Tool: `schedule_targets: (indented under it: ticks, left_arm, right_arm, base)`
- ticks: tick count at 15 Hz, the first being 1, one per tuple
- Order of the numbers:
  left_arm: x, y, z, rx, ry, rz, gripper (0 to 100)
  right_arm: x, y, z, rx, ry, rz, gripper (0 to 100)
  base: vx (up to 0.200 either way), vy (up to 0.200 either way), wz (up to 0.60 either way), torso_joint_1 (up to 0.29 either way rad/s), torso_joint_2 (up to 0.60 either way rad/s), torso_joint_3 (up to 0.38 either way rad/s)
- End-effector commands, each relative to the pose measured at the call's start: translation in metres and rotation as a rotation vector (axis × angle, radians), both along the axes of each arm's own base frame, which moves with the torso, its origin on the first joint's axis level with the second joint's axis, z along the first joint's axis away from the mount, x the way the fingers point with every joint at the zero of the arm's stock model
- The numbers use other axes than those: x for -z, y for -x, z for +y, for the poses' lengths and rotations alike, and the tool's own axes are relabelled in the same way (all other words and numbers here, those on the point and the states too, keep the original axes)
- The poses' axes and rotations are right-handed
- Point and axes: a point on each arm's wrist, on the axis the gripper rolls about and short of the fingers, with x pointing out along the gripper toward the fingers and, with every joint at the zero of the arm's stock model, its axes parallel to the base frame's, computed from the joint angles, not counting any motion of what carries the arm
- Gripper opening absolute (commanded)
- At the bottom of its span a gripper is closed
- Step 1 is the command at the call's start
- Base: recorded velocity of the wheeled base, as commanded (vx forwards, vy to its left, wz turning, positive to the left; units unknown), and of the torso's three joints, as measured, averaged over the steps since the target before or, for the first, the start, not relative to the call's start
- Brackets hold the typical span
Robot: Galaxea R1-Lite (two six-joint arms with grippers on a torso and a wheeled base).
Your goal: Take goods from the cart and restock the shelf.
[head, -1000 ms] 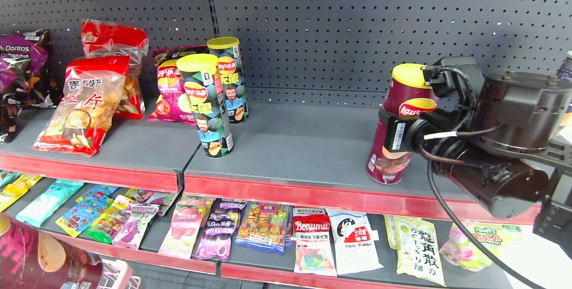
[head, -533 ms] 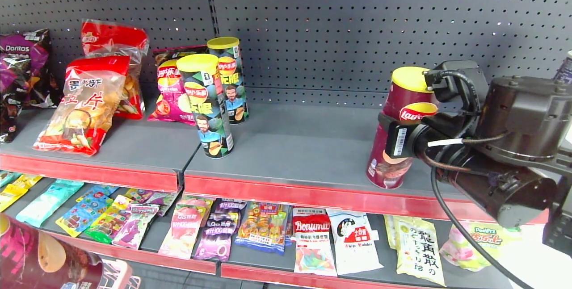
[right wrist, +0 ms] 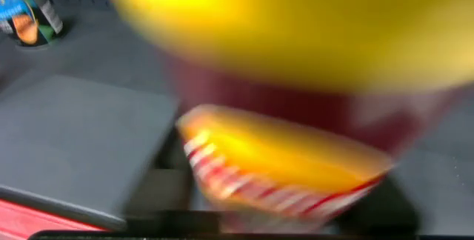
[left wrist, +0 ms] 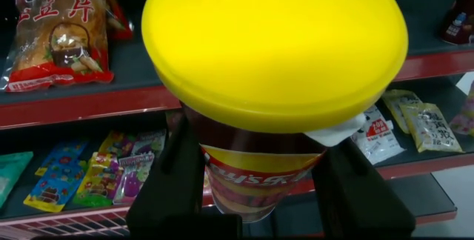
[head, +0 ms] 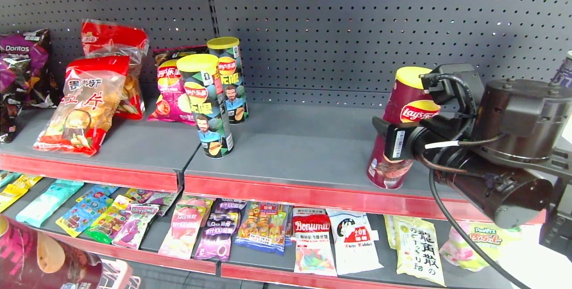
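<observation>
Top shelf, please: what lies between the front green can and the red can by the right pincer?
Only bare grey shelf, as the head view shows.

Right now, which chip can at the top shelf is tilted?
None. The maroon can in the right hand, at the shelf's right, stands upright; so do the two green cans.

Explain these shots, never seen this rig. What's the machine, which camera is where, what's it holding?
A two-armed robot on wheels, restocking a shop. The wide picture is from its head camera; the two close ones from a camera on each wrist. The right gripper is opening around a maroon can with a yellow lid, at the right of the top shelf. The left gripper holds a second can, lid toward its camera. Snack bags and two green cans sit further left; candy packets lie on the lower shelf.
</observation>
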Motion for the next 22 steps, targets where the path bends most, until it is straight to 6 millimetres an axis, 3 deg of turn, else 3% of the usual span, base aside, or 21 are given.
schedule_targets:
  ticks: [1,5,7,12,15,17,20,22]
  left_arm:
    - [0.000,0.000,0.000,0.000,0.000,0.000,0]
    - [0.000,0.000,0.000,0.000,0.001,0.002,0]
    - [0.000,-0.001,0.000,0.000,0.001,0.004,0]
    - [-0.001,-0.008,0.000,0.006,0.000,0.033,0]
    - [-0.001,-0.009,0.000,0.006,0.000,0.037,0]
    - [-0.001,-0.010,0.000,0.008,0.001,0.042,0]
    - [-0.001,-0.013,-0.001,0.039,-0.016,0.050,0]
    - [-0.002,-0.016,-0.001,0.057,-0.019,0.061,0]
  right_arm:
    - [0.000,0.000,0.001,-0.001,-0.002,-0.002,100]
    - [0.000,0.005,-0.001,-0.008,0.000,-0.001,100]
    - [-0.003,0.017,-0.007,-0.020,-0.004,-0.011,100]
    - [-0.003,0.058,-0.030,-0.063,-0.009,-0.030,100]
    - [0.008,0.089,-0.047,-0.130,0.009,-0.027,100]
    - [0.014,0.107,-0.065,-0.173,0.012,-0.041,100]
    - [0.022,0.139,-0.128,-0.202,0.103,-0.084,100]
    - [0.024,0.161,-0.152,-0.110,0.124,-0.040,100]
  base:
    - [0.000,0.000,0.00,0.000,0.00,0.000]
    - [0.000,0.000,0.00,0.000,0.00,0.000]
    - [0.000,0.000,0.00,0.000,0.00,0.000]
    - [0.000,0.000,0.00,0.000,0.00,0.000]
    - [0.000,0.000,0.00,0.000,0.00,0.000]
    - [0.000,0.000,0.00,0.000,0.00,0.000]
    - [0.000,0.000,0.00,0.000,0.00,0.000]
    - [0.000,0.000,0.00,0.000,0.00,0.000]
